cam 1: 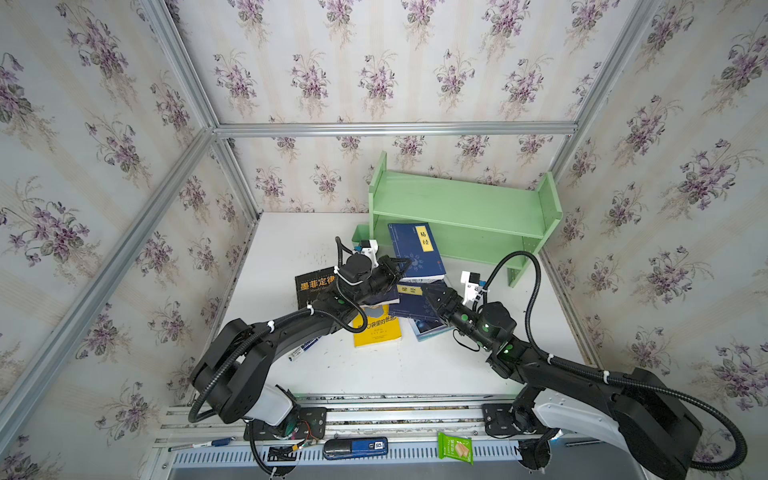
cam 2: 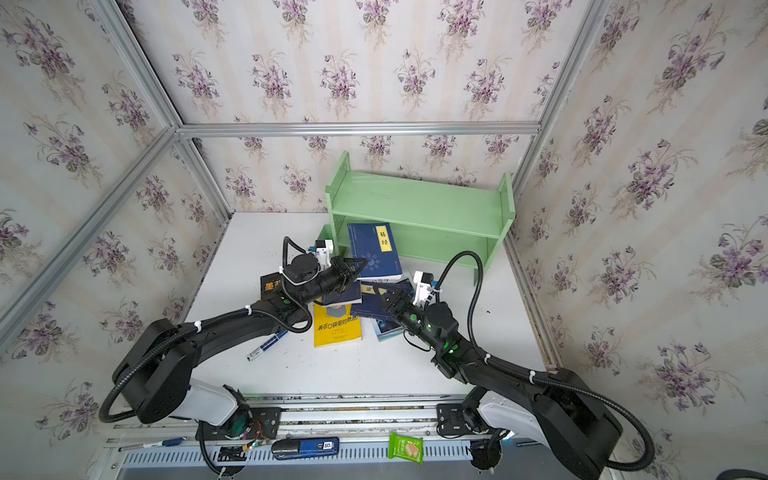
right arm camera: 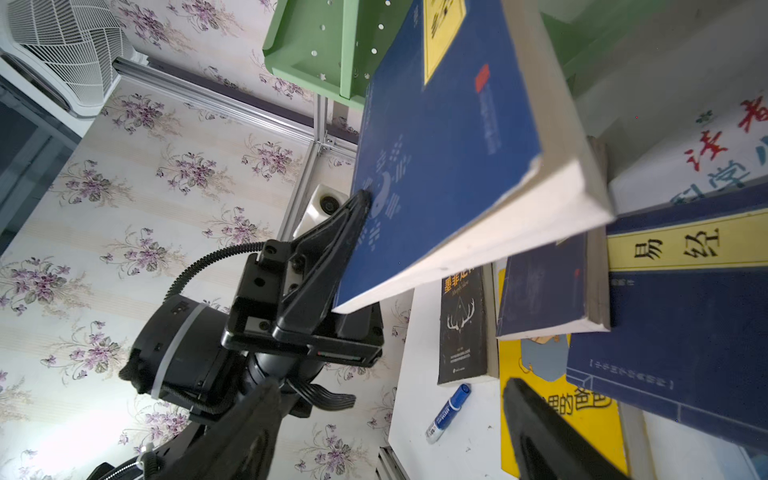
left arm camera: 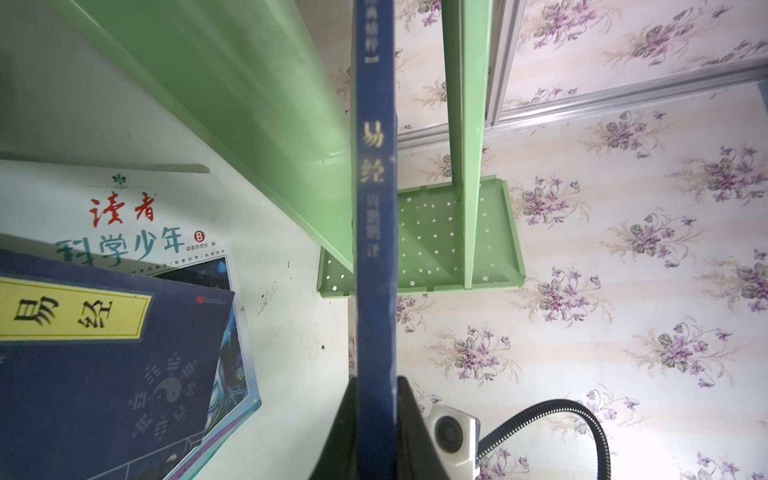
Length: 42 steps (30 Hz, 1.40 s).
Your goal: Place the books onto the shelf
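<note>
- A blue marker (cam 2: pixel 268 345) is seen beside the book pile (cam 1: pixel 376 328).
- A navy book (cam 1: pixel 415 253) is clamped in the left gripper (cam 1: pixel 401 266), seemingly just before the shelf (cam 1: pixel 457 203).
- The right gripper (cam 1: pixel 430 296) is held apart over the pile, empty.

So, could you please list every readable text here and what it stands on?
"易经": held navy book, label and spine.
"易经": navy book in the pile.
"墨菲定律", partly covered: black book.
"读者", "科学少年": white magazine.
"装在口袋里的爸爸": yellow book.
"50": blue device.
Snack packet, marker pen: too small.
</note>
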Tool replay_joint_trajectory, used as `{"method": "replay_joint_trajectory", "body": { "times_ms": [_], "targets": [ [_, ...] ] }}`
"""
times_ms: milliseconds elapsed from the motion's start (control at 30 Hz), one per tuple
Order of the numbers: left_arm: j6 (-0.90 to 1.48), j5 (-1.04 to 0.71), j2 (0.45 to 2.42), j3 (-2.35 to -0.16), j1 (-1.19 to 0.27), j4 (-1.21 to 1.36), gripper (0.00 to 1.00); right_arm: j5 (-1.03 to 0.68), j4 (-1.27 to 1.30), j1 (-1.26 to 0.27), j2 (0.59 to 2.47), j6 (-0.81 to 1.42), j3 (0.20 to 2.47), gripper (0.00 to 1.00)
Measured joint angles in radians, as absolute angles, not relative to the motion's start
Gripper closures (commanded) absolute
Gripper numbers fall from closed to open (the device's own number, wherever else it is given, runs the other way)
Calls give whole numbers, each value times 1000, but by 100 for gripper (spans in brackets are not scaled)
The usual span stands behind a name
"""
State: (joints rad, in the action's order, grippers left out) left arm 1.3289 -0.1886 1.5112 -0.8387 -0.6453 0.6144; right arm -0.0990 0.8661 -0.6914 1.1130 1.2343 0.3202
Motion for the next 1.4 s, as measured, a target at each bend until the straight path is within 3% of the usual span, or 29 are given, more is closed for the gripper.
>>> {"method": "replay_joint_trajectory", "body": {
  "times_ms": [600,933,1067,1267,1400],
  "targets": [
    [1470,-152,1555,-799,-701,777,83,-3,1237,-654,1402,1287,340,33],
    [1483,-170,1544,-784,-699,802,79,-89,1343,-610,1494,1353,405,64],
    [1474,-186,1541,-784,-699,796,72,-101,1362,-598,1507,1373,406,76],
    [1451,-208,1530,-763,-695,799,40,-177,1360,-551,1532,1398,411,84],
    [1414,-252,1527,-756,-659,783,36,-299,1342,-448,1534,1433,416,86]
  ]
}}
